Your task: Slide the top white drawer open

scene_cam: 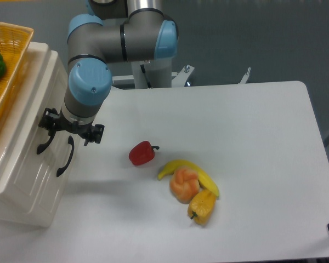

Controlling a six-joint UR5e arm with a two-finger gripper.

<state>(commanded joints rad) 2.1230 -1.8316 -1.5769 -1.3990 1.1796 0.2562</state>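
Your tool point(56, 129) sat at the top white drawer point(30, 118) on the tabletop's left edge, by its handle point(44, 144); I could not tell its opening. A shallow hook might have slipped off when pulling.

The gripper point(54, 133) sits close against the front of the white cabinet point(22, 181), at the black handle point(44, 143) of the top white drawer point(35, 123), with the second black handle point(66, 157) just beside it on the desk side. Out from the cabinet front the desk point(252, 142) lies bare as far as the red pepper point(142, 153), the nearest thing in that path. Beyond it a banana point(189, 171), an orange fruit point(184, 184) and a yellow pepper point(202, 206) cluster touching one another; an orange basket point(8, 71) overhangs the cabinet top.
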